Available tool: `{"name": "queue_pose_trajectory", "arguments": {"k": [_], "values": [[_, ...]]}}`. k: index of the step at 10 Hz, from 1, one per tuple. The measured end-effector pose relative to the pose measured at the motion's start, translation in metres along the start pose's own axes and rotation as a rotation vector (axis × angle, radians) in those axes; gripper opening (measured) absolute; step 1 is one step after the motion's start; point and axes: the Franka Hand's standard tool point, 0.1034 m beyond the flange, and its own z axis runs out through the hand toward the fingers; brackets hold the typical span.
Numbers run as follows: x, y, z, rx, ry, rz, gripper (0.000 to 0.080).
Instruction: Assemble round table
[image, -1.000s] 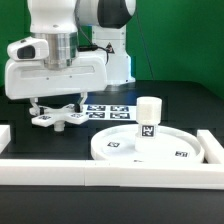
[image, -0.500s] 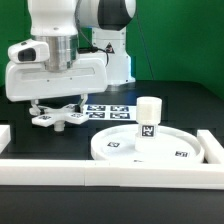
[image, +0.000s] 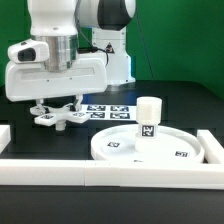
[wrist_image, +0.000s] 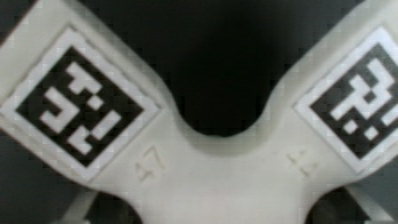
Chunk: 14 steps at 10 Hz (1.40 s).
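The flat cross-shaped foot piece (image: 61, 118) lies on the black table at the exterior view's left. My gripper (image: 58, 106) is low over it, its fingers (image: 38, 108) closed on it. In the wrist view the foot piece (wrist_image: 196, 165) fills the picture, with two tagged arms running up from its centre; the fingertips show at the bottom edge, on both sides of it. The large rimmed round disc (image: 120, 150) lies at the front right. The short thick cylinder leg (image: 148, 118) stands upright on the disc.
The marker board (image: 108, 110) lies flat behind the foot piece and the disc. White border rails run along the front (image: 100, 172) and at the right (image: 211, 147). The arm's base (image: 115, 55) stands at the back.
Hardly anything differs; the gripper stays low but has closed on the foot piece, and the disc and leg have not moved.
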Motion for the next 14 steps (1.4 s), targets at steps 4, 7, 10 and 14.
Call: {"name": "queue_pose_trajectory", "arguments": {"k": [4,7,10,14], "values": [[0.026,-0.025,-0.023,0.021,0.009,0.01,0.0444],[0.057,-0.069,-0.056,0.04,0.02,0.067,0.0445],[0.091,-0.117,-0.086,0.036,0.056,0.124,0.0446],[0.105,-0.128,-0.09,0.045,0.045,0.122,0.0446]]}}
